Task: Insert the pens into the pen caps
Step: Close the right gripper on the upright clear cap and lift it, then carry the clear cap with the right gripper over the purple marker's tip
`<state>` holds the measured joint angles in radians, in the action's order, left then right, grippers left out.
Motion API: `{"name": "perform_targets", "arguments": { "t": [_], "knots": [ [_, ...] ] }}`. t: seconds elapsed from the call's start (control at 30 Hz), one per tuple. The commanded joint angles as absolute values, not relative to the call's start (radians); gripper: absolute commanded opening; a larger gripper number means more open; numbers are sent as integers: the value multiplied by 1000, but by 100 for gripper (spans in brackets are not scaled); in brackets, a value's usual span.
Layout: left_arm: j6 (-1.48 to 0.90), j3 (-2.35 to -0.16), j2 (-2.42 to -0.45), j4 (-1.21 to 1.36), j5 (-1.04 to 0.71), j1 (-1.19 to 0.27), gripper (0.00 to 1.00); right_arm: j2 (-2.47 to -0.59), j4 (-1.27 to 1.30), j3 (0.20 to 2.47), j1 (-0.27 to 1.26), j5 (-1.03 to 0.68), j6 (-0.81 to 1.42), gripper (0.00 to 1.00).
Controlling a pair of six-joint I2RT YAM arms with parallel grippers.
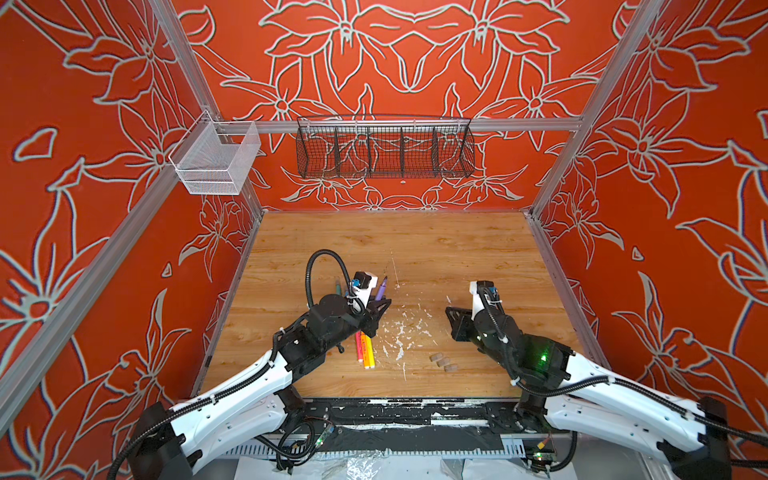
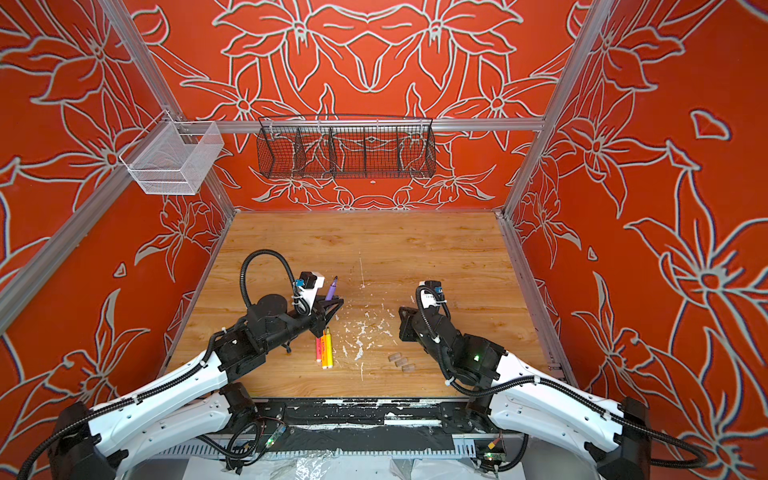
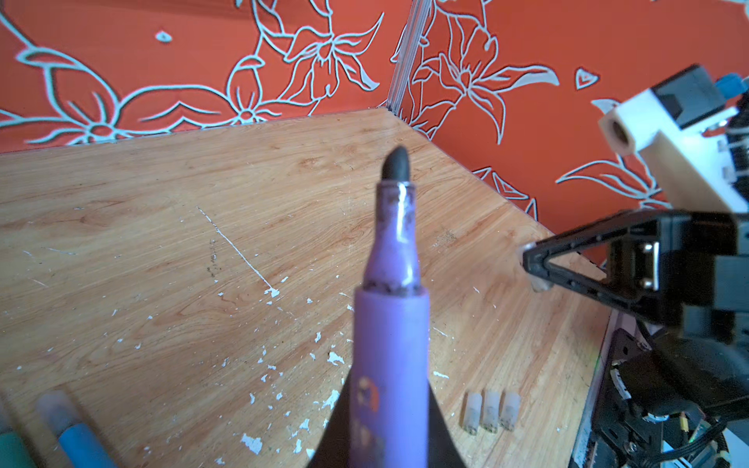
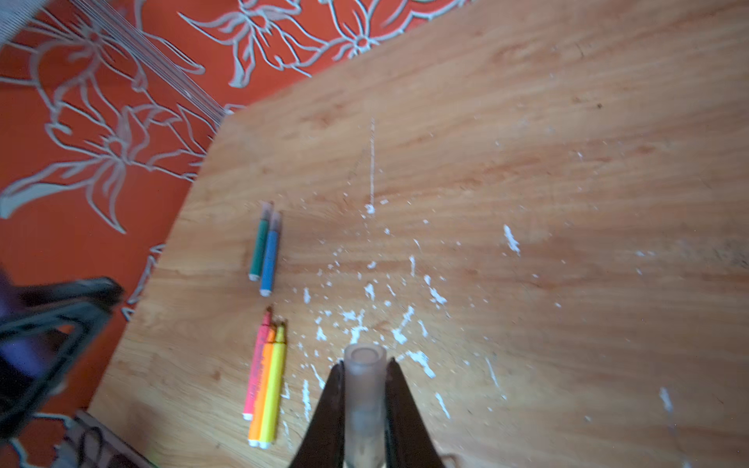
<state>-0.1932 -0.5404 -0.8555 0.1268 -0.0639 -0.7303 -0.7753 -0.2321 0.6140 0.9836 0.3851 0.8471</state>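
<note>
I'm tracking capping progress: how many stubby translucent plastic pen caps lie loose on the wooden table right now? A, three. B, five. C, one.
A: three stubby translucent pen caps lie side by side on the wooden table, as a top view shows.

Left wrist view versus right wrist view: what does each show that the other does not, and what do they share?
Left wrist only: three loose caps in a row, and the bare dark tip of the purple pen. Right wrist only: the pink, orange and yellow pens lying together uncapped, and the open mouth of the gripped cap. Both: the capped green pen and blue pen, white flecks, wooden table.
</note>
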Motion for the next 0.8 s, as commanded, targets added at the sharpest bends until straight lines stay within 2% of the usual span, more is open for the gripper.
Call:
{"name": "perform_targets", "arguments": {
  "t": [0.0, 0.2, 0.47, 0.77],
  "knots": [
    [-176, -534, -842, 176, -92, -732, 0, -780, 43, 622, 988, 369, 775, 0],
    [-184, -527, -835, 182, -82, -732, 0, -911, 380, 638, 988, 297, 734, 0],
    [-187, -525, -831, 188, -84, -732, 0, -1093, 456, 814, 995, 143, 707, 0],
    [-187, -521, -827, 190, -86, -732, 0, -1178, 463, 893, 1025, 125, 688, 0]
  ]
}}
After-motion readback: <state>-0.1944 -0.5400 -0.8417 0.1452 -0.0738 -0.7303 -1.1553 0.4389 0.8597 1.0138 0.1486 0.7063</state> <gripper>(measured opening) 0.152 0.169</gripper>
